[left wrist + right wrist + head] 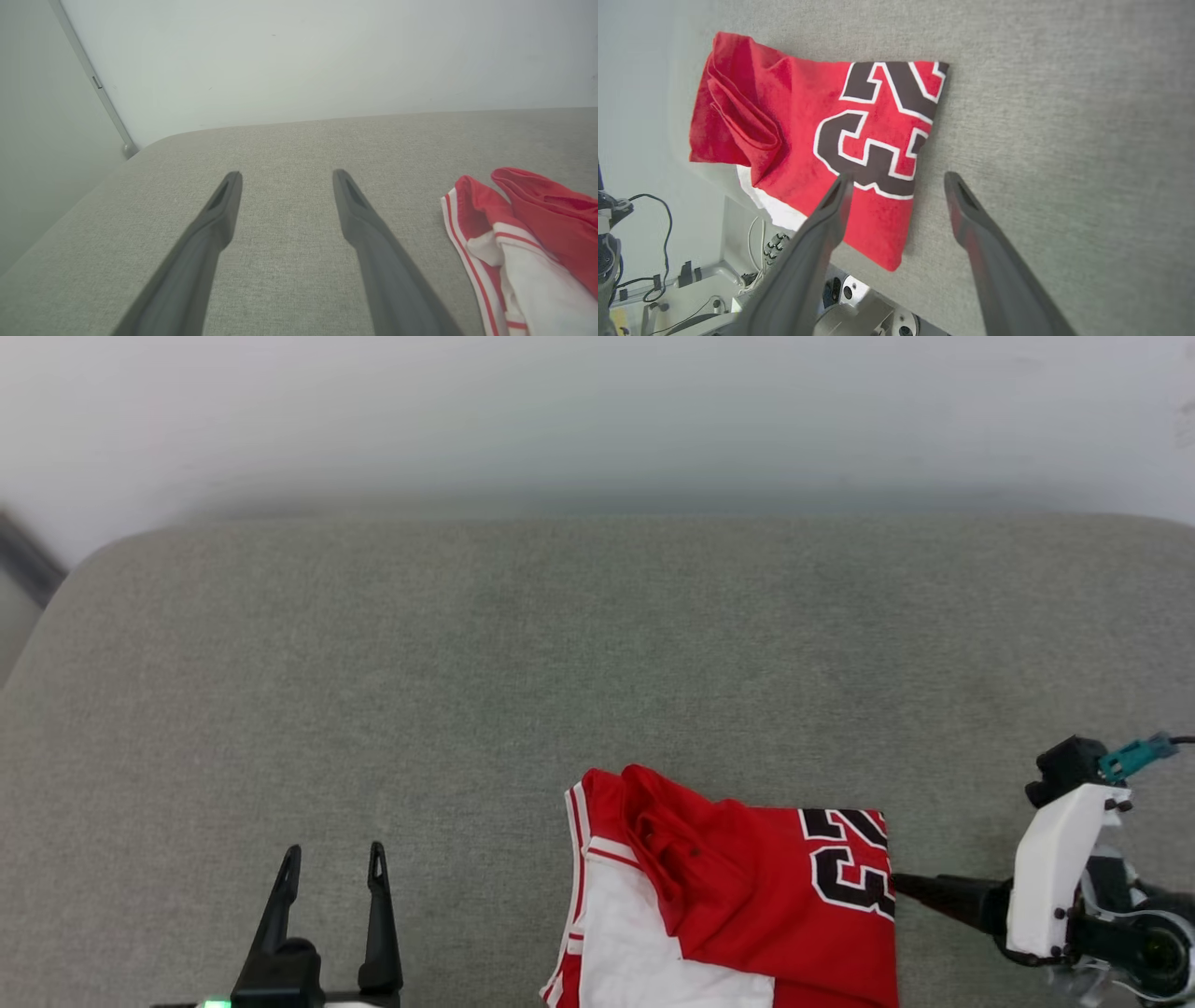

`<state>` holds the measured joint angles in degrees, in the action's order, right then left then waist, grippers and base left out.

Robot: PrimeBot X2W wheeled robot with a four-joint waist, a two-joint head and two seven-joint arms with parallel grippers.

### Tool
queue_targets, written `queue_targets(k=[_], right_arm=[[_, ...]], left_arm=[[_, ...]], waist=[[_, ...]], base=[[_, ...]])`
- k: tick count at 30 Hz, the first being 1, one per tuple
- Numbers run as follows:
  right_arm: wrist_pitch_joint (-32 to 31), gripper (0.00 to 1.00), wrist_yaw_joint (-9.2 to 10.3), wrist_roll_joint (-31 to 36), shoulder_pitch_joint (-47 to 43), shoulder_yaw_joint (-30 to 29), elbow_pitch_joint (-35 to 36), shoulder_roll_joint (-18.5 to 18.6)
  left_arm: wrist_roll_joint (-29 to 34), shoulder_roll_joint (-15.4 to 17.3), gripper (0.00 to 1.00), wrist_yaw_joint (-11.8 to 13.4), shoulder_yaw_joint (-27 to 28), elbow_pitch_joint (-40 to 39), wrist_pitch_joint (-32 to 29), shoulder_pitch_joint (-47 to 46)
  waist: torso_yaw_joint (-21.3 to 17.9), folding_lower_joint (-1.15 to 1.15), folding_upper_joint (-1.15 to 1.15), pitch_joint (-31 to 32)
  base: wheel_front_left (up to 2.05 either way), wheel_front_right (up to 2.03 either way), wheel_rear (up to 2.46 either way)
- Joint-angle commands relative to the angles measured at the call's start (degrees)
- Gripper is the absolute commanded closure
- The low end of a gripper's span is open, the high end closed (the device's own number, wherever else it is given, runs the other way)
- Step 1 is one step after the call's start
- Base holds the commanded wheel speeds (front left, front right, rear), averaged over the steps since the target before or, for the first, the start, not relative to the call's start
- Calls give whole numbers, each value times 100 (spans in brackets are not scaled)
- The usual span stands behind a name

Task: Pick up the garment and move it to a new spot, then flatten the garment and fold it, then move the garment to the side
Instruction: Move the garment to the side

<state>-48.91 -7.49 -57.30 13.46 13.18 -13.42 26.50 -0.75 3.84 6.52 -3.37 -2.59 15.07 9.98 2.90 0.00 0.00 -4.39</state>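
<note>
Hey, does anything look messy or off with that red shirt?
Yes. The shirt is folded, but a bunched ridge of red cloth sticks up near one corner, and its white part seems to hang over the near edge of the cushion.

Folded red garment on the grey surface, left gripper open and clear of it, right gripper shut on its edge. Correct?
No: the right gripper is open, not shut on the garment. The right wrist view shows its fingers spread, gripping nothing. The rest holds.
</note>
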Motion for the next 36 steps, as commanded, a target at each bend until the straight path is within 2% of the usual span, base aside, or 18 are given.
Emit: queue_targets(k=[1,5,12,17,18,19,25,31,36], right_arm=[[-10,0,0,-37,-48,-6,-25,-72],[-100,0,0,-182,11,150,-223,-258],[113,0,4,-130,281,442,-831,-643],[114,0,9,124,362,889,-1283,-682],[71,57,15,190,349,1004,-1377,-662],[60,100,16,237,343,1104,-1427,-645],[485,100,15,373,582,1339,-1344,-436],[897,100,1,390,1028,1700,-573,-9],[1044,100,2,498,1336,2156,82,431]], left_arm=[[15,0,0,-28,-1,-7,13,-92],[19,-9,0,-60,-33,17,12,-247],[39,-24,0,-100,-127,64,13,-491],[48,-33,0,-108,-156,91,12,-584],[51,-36,0,-111,-168,103,12,-594],[49,-37,0,-113,-173,114,12,-602],[17,-51,0,-59,-195,162,13,-566],[-3,-62,0,-9,-161,180,12,-379],[-23,-68,0,21,-128,143,12,-250]], waist=[[80,0,0,-98],[181,0,0,-269],[314,0,0,-561],[378,0,0,-671],[397,0,0,-682],[411,0,0,-686],[450,0,0,-614],[321,0,0,-355],[63,0,0,-169]], base=[[0,0,0],[0,0,0],[0,0,0],[0,0,0],[0,0,0],[0,0,0],[0,0,0],[0,0,0],[0,0,0]])
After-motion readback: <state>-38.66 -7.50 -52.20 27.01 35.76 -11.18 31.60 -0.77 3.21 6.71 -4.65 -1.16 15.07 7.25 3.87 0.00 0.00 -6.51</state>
